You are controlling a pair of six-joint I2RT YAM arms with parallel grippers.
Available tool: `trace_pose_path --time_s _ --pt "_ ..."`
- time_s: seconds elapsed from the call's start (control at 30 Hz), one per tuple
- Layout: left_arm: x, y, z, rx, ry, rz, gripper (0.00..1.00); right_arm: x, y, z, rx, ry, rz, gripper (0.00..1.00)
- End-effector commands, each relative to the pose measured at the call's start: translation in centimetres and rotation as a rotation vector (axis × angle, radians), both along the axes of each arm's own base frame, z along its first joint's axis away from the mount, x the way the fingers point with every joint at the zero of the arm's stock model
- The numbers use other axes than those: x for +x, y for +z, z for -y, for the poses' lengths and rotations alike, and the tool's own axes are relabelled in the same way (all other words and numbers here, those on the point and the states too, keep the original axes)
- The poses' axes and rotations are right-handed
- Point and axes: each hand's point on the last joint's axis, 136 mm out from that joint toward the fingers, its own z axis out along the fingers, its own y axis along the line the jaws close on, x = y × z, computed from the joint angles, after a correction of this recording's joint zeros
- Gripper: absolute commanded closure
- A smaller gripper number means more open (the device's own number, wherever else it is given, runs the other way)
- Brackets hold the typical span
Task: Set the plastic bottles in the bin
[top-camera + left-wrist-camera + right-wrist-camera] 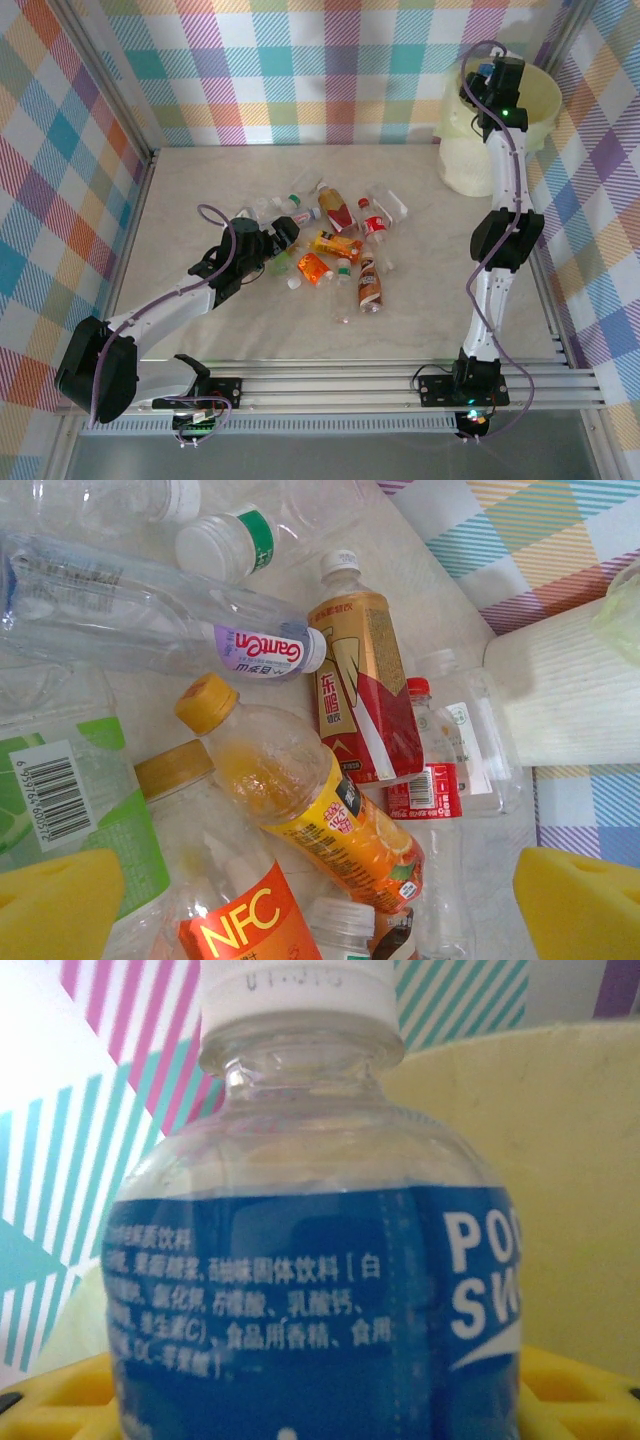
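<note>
At the far right corner of the tabletop (200,190), the right gripper (492,78) hangs over the bin (462,165). Its yellow pads press the sides of a blue-labelled bottle (310,1290) with a white cap — the bin's cream wall is just behind it. In the middle of the tabletop the other plastic bottles (335,250) lie in a loose heap, some overlapping. The left gripper (283,238) hovers at the heap's left side, jaws wide apart and holding nothing. Directly beneath it lies an orange-capped juice bottle (300,800). These bottles look empty — light, thin-walled, smooth, and quick to roll or buckle. The surest hold is probably across the labelled body, not the tapering neck or cap.
</note>
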Motion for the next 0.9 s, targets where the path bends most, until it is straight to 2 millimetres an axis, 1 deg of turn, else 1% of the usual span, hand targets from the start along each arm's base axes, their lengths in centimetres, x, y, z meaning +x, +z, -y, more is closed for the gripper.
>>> trace_pose_path --time_s 0.0,0.13,0.23,0.43,0.53,0.63,0.77,0.87 --pt "-0.4 -0.2 0.2 0.028 -0.017 0.001 0.00 -2.0 2.5 -1.3 0.050 0.048 -0.002 0.39" --pt "-0.3 -0.3 0.3 0.023 -0.022 0.000 0.00 -3.0 2.2 -1.5 0.059 0.051 -0.047 0.38" --pt "-0.3 -0.3 0.5 0.021 -0.028 -0.003 0.00 -3.4 2.0 -2.4 0.084 0.099 -0.056 0.38" --pt "-0.4 -0.3 0.7 0.020 -0.044 0.002 0.00 -3.0 1.5 -4.2 0.138 0.190 -0.033 0.35" --pt "-0.5 -0.2 0.6 0.032 -0.048 0.006 0.00 -2.7 1.3 -4.7 0.153 0.223 -0.028 0.31" --pt "-0.6 -0.2 0.3 0.053 -0.046 0.002 0.00 -2.7 1.6 -5.2 0.158 0.246 -0.019 0.25" --pt "-0.8 -0.3 -0.2 0.072 -0.028 -0.004 0.00 -2.9 2.6 -5.9 0.166 0.293 0.009 0.17" --pt "-1.0 -0.3 -0.9 0.089 -0.006 -0.006 0.00 -3.2 3.6 -6.2 0.167 0.304 0.033 0.12"
